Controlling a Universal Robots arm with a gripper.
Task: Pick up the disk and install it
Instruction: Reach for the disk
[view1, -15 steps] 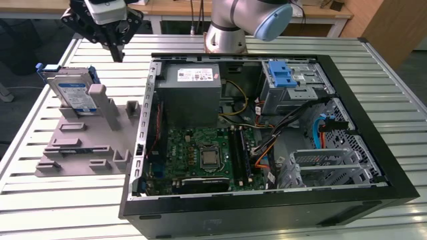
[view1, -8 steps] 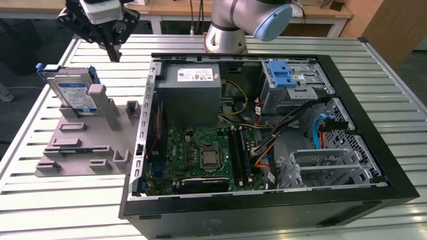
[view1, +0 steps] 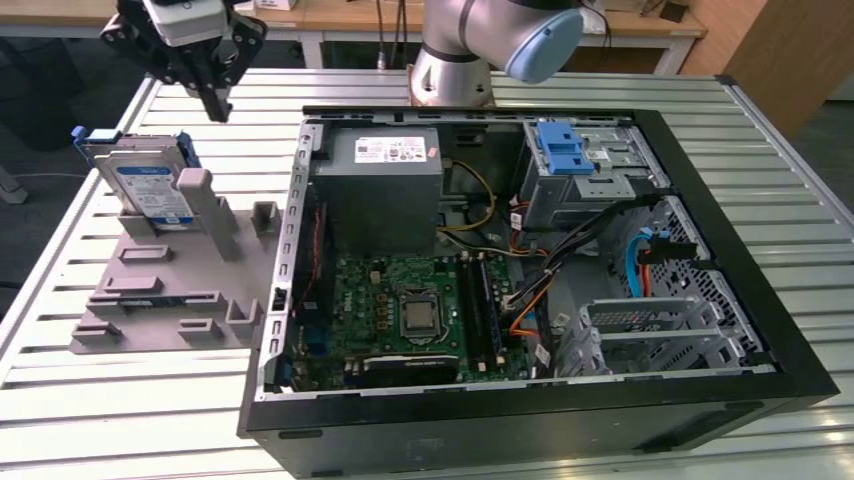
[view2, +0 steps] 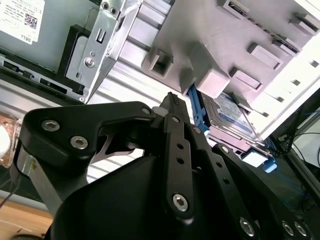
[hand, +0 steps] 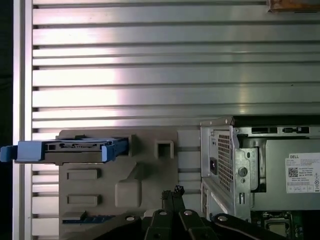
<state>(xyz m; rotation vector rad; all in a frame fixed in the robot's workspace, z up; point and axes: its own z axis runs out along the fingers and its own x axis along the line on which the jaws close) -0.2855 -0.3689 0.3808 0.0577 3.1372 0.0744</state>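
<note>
Exterior view: pincer (view1: 214, 110) pressed together, empty. Disk (view1: 142, 188) below it, apart, upright in stand (view1: 160, 300). Pickup and install both judged outstanding.

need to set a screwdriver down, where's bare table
Bare table lies in front of the grey fixture, and beyond the computer case on the exterior view's right. Crowded: the fixture, holding the disk, and inside the case.

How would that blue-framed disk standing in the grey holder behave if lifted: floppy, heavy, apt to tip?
Probably stiff: the disk looks like a flat metal slab in a plastic frame. Likely heavy for its size. It stands on edge against the grey holder, so a sideways push might tip it.
</note>
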